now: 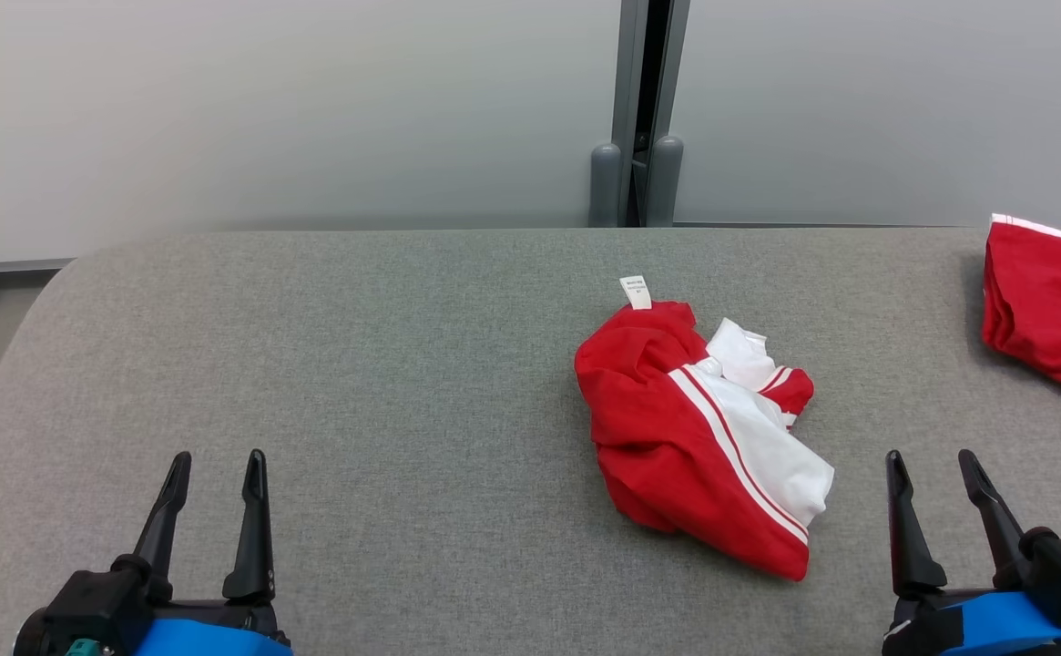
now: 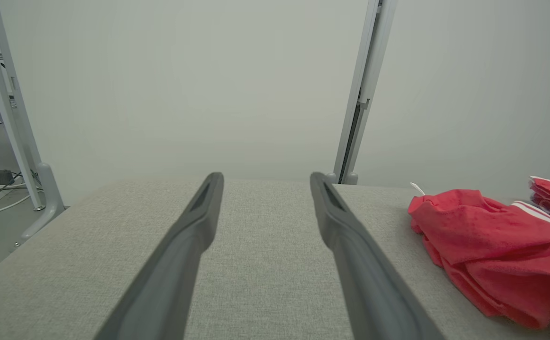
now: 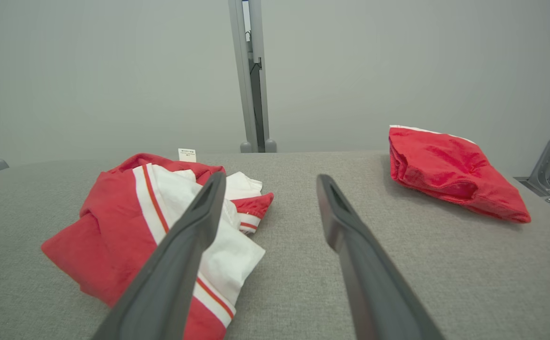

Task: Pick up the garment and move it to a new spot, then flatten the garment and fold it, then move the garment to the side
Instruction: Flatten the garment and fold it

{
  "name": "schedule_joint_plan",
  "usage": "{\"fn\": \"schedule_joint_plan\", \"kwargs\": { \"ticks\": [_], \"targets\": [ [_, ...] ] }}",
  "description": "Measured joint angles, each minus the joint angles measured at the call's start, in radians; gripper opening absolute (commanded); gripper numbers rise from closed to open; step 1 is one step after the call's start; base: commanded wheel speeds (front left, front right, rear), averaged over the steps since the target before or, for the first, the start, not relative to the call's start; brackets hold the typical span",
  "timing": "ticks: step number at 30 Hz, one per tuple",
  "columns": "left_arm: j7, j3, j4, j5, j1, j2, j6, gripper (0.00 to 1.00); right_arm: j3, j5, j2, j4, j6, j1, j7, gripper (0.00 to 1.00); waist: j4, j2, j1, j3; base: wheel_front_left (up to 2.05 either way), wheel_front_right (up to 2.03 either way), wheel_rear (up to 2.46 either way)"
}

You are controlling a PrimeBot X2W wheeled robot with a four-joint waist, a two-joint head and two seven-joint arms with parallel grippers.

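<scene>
**Opening posture.** We see the crumpled red-and-white cloth garment [image 1: 694, 428] bunched in a heap on the grey woven tabletop [image 1: 357, 364]. It lies right of centre, with its small white care label [image 1: 636, 292] poking out at the far edge.

The left gripper [image 1: 219, 456] sits at the near left, well apart from the heap. The right gripper [image 1: 932, 454] sits at the near right, near the heap's closest corner. Each holds its two long dark fingers spread wide with nothing between them, which we read as readiness to pinch cloth.

A folded red cloth with a white edge [image 1: 1049, 310] lies at the far right of the tabletop, apart from the heap. We judge it to be a finished piece set aside, which would mark the side where this garment should end up.

No step of the task looks begun. We expect the first grasp to suit the right arm, as it is the closer one. A loose heap like this may drag or open unevenly when lifted.
</scene>
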Motion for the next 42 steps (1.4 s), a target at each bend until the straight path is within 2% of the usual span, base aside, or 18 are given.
{"fn": "schedule_joint_plan", "kwargs": {
  "ticks": [9, 16, 34, 41, 42],
  "targets": [
    [0.000, 0.012, 0.012, 0.013, 0.000, -0.015, -0.017, 1.00, 0.011, 0.000, 0.000, 0.002, 0.000, 0.000, 0.007, 1.00, 0.005, 0.0000, 0.0000, 0.007, 0.00, 0.00, 0.00],
    [0.000, 0.014, 0.015, 0.024, -0.003, -0.034, -0.027, 1.00, 0.055, -0.005, 0.000, 0.059, 0.000, -0.002, 0.017, 1.00, 0.011, 0.0000, 0.0001, 0.027, 0.00, 0.00, 0.00],
    [0.000, 0.020, 0.037, 0.059, -0.072, -0.074, -0.067, 1.00, 0.126, -0.015, 0.000, 0.477, 0.000, -0.135, -0.058, 1.00, 0.053, 0.0000, 0.0001, 0.111, 0.00, 0.00, 0.00],
    [0.000, 0.026, 0.038, 0.073, -0.084, -0.090, -0.080, 1.00, 0.169, 0.011, -0.001, 0.574, 0.000, -0.187, -0.095, 1.00, 0.062, 0.0000, 0.0001, 0.124, 0.00, 0.00, 0.00],
    [0.000, 0.028, 0.039, 0.073, -0.084, -0.092, -0.080, 1.00, 0.176, 0.019, -0.002, 0.581, 0.000, -0.192, -0.101, 0.55, 0.063, 0.0000, 0.0001, 0.125, 0.00, 0.00, 0.00]
  ]
}}
